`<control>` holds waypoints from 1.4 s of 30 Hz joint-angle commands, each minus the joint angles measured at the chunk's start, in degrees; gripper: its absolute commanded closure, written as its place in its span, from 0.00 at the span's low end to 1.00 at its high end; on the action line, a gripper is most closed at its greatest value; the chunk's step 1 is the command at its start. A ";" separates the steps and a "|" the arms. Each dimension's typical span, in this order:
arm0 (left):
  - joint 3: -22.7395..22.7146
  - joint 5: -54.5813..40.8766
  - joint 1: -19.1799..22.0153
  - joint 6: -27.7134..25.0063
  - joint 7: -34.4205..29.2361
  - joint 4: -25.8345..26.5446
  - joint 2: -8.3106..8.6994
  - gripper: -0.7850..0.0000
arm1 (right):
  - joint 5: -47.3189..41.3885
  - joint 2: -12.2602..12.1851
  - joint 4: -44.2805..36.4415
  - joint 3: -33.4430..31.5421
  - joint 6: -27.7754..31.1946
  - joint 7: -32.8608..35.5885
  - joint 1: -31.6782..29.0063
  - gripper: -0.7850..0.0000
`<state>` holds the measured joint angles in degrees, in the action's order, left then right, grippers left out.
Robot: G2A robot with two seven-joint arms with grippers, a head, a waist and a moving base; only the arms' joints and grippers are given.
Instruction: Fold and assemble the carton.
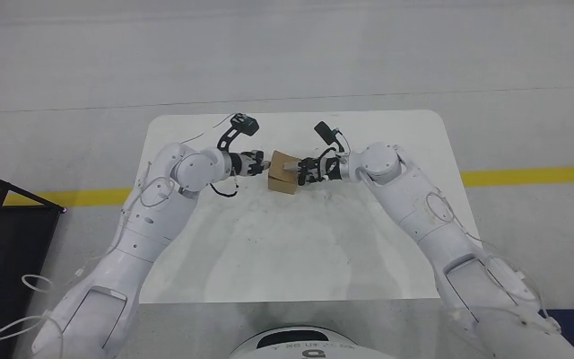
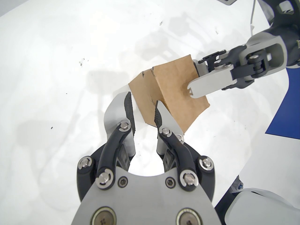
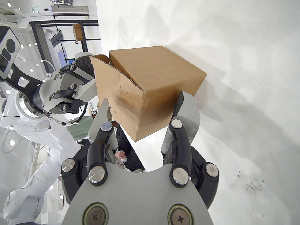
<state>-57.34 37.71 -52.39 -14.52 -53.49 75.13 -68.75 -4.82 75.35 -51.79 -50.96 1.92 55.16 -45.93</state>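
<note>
A small brown carton [image 1: 283,176] sits between my two grippers at the back middle of the white table [image 1: 296,251]. My right gripper [image 3: 141,106] is part open around the carton [image 3: 150,83], one finger against a side wall and the other by a loose flap [image 3: 105,80]. In the left wrist view one of its fingers [image 2: 206,86] lies flat on the carton's [image 2: 173,90] broad face. My left gripper [image 2: 143,99] is open at the opposite end, its tips on either side of the narrow end face. From above, the left gripper [image 1: 261,165] and right gripper [image 1: 303,171] flank the box.
Bare tabletop lies in front of the carton toward the robot. A black frame [image 1: 18,202] stands on the floor off the table's left side. A yellow floor line [image 1: 520,176] runs under the table. A blue surface [image 2: 284,118] lies past the table edge.
</note>
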 commanded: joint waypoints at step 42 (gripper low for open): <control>0.00 1.30 0.94 0.21 0.32 -0.91 0.40 0.76 | 1.85 0.44 1.05 0.48 -0.76 0.85 0.73 0.51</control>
<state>-57.13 38.80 -51.50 -14.44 -53.31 74.22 -68.41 -2.99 75.78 -50.77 -50.49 1.15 55.99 -45.22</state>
